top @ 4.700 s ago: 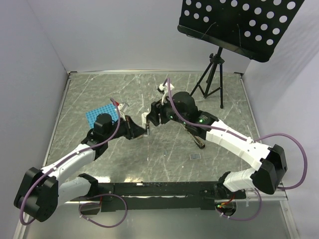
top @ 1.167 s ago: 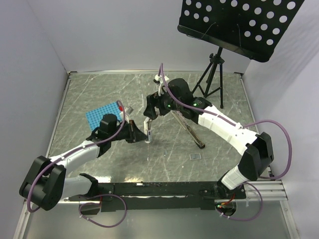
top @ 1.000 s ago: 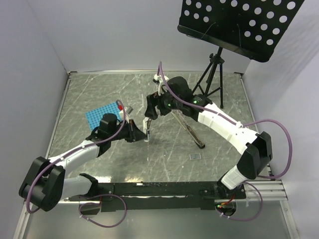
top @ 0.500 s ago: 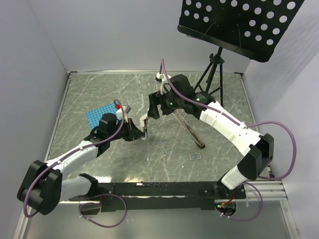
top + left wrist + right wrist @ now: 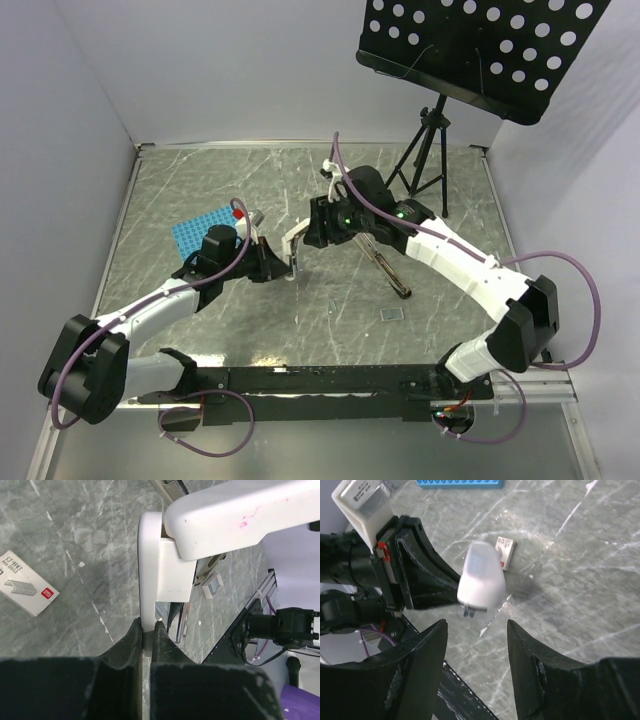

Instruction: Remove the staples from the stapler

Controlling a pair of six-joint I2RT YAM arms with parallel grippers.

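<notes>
The white stapler (image 5: 149,580) stands on end in my left gripper (image 5: 148,630), which is shut on its lower bar. Its white top cover (image 5: 235,515) is swung open and sticks out sideways at the top. In the top view the stapler (image 5: 293,245) is at mid-table between both arms, with the left gripper (image 5: 280,266) at its left. My right gripper (image 5: 477,650) is open and empty, with the stapler's rounded white end (image 5: 481,582) just beyond its fingertips, apart from them. The right gripper also shows in the top view (image 5: 314,232).
A small white-and-brown staple box (image 5: 28,589) lies on the marble table beside the stapler, also in the right wrist view (image 5: 505,551). A blue studded plate (image 5: 198,231) lies at left. A slim dark tool (image 5: 385,268) and a black tripod stand (image 5: 425,150) are at right.
My right gripper has turned, staying just beside the stapler's top. The white top cover now stands swung open. The left gripper still holds the stapler in place.
</notes>
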